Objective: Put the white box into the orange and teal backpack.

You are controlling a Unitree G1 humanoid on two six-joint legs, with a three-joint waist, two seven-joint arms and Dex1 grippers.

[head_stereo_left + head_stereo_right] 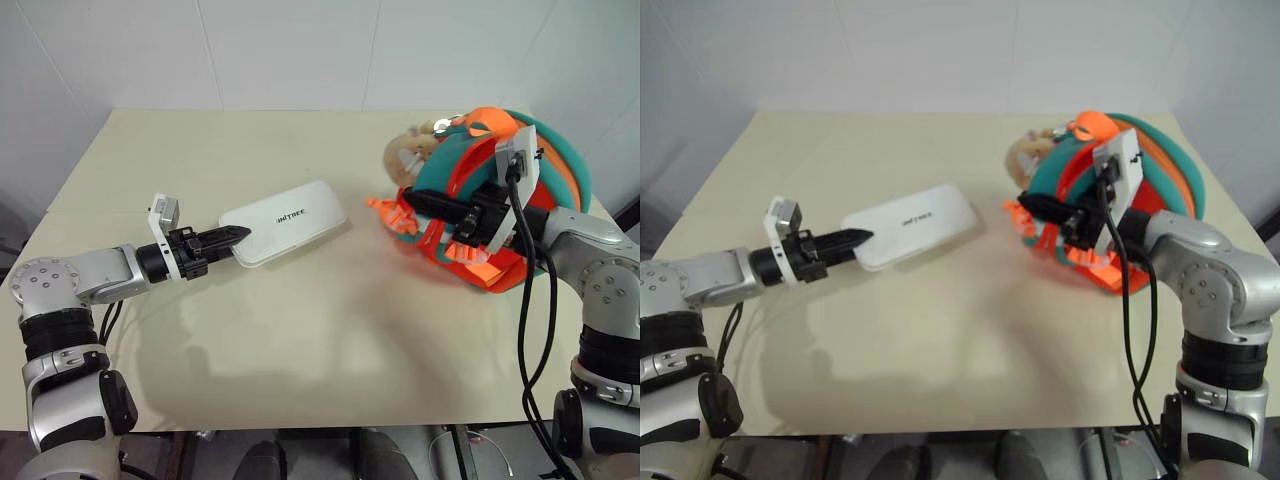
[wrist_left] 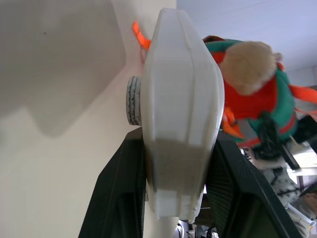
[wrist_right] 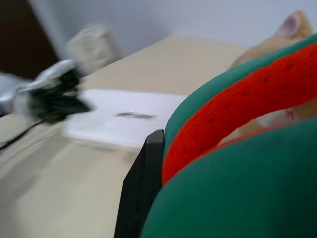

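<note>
The white box (image 1: 290,220) is a flat case with dark lettering on its lid, and it hangs a little above the table with its shadow below it. My left gripper (image 1: 232,238) is shut on the box's near end, one black finger (image 2: 119,193) on each side. The orange and teal backpack (image 1: 555,165) stands at the right of the table, a tan plush charm (image 1: 415,150) at its top. My right gripper (image 1: 415,200) points left in front of the backpack. Its black finger (image 3: 143,188) presses against a teal and orange strap (image 3: 233,114), and the gripper is shut on that strap.
The beige table (image 1: 300,350) spreads between the box and the backpack and toward its front edge. White walls stand behind it. A black cable (image 1: 525,330) hangs from my right wrist past the table's front edge.
</note>
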